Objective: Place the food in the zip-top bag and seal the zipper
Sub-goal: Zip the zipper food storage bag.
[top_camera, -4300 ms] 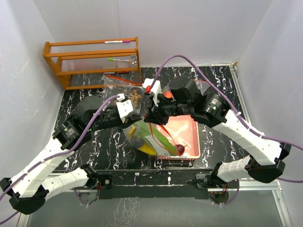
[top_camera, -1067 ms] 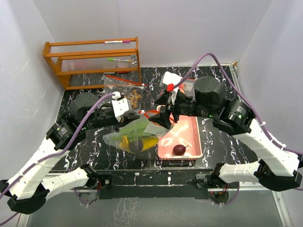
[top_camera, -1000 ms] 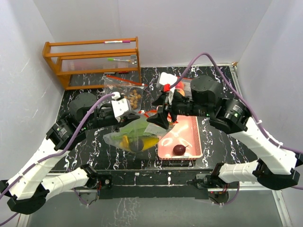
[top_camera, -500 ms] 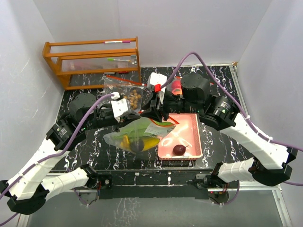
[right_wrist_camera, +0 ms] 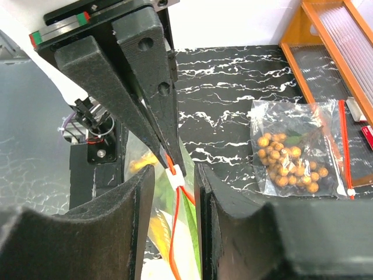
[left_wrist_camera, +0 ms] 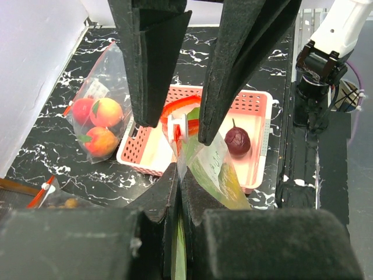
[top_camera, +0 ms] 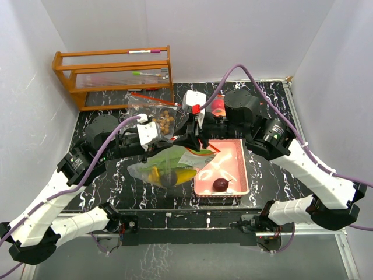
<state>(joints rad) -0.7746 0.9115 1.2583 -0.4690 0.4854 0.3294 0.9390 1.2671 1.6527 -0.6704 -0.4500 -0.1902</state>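
The zip-top bag hangs from my left gripper, holding a yellow banana, a green cucumber and a dark fruit. My left gripper is shut on the bag's top edge. My right gripper stands open, its fingers on either side of the white zipper slider on the red zipper track, with a small gap on each side. A dark purple fruit sits in the pink basket. In the top view both grippers meet over the bag's mouth, the left gripper next to the right gripper.
A closed bag of tan longans lies behind the left gripper. A bag of orange and red fruits lies at the back, beside the basket. A wooden rack stands at the back left. White walls close in three sides.
My right gripper has risen and opened its jaws wider around the slider. The left gripper has risen slightly and the bag has swung left, off most of the basket.
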